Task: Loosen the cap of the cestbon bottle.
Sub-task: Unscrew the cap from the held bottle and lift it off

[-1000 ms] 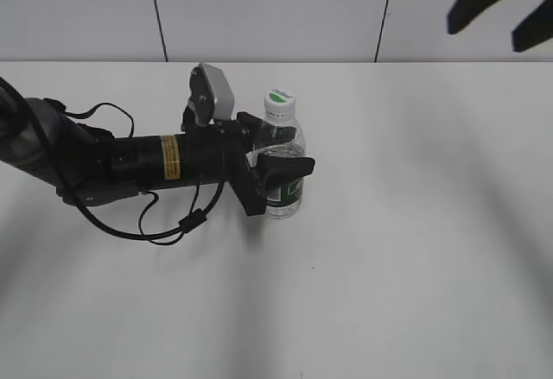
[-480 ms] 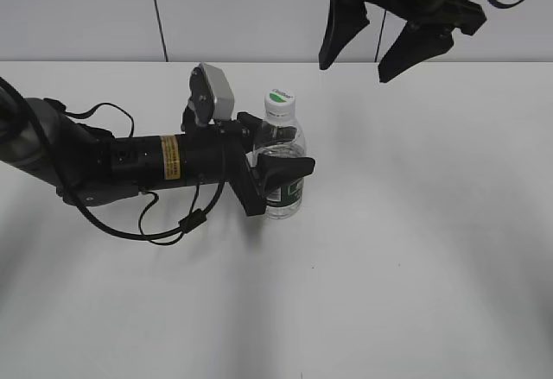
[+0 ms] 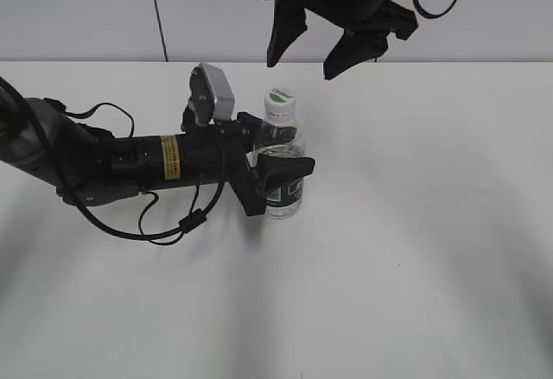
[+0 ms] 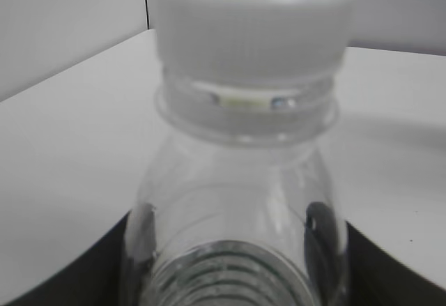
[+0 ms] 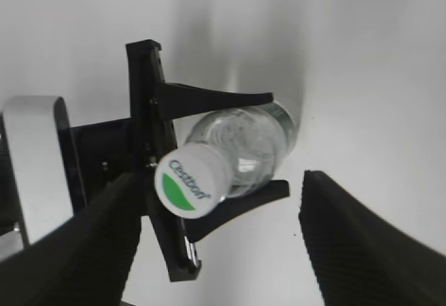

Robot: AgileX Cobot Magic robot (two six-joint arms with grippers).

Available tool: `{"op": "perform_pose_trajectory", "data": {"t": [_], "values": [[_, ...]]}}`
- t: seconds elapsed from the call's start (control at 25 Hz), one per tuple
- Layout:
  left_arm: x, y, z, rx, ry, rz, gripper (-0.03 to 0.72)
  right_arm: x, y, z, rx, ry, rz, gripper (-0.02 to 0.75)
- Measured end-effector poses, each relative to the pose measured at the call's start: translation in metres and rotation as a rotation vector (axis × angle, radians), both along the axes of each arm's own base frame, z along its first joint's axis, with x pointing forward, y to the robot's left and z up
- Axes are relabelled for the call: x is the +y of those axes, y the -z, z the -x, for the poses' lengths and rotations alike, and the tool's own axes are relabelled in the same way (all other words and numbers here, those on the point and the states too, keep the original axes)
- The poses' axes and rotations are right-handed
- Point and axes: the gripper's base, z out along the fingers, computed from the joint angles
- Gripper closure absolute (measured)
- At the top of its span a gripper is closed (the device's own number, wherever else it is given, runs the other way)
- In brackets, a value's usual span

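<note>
Bottle first: the cestbon bottle (image 3: 282, 167) stands upright on the white counter (image 3: 415, 241), a little left of centre in the exterior view, with the cap (image 3: 279, 99) seated on its neck. My left claw (image 3: 278, 172) comes in level from the left and is clamped on the bottle's body, one finger on the far side and one across the near side just above the green label. The left wrist view confirms this, with dark pads pressed against the clear wall on both sides below the ribbed shoulder and the cap (image 4: 252, 14) close above.

My right claw (image 3: 315, 41) hangs above and a little to the right of the bottle, fingers spread wide and pointing down, holding nothing. In the right wrist view I look almost straight down on the cap (image 5: 190, 188), green mark and lettering up, and it sits toward the left finger, not midway between the two.

I judge the holding step done and the approach to the cap in hand; the cap looks untouched. Next I would want to shift the right claw so the cap is centred between its fingers, lower until the pads flank the cap's ribbed side, close on it, then twist while the left claw keeps the bottle from turning. Coming down off-centre could knock the bottle's top sideways.
</note>
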Motion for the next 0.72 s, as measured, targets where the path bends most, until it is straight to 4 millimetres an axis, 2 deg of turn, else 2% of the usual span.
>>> {"op": "perform_pose_trajectory", "data": {"t": [0.28,0.72], "values": [[0.000,0.000,0.000,-0.001,0.000,0.000,0.289,0.013,0.015,-0.003,0.006,-0.023,0.026,0.191],[0.000,0.000,0.000,-0.002,0.000,0.001,0.289,0.021,0.026,-0.002,0.012,-0.047,0.058,0.191]]}}
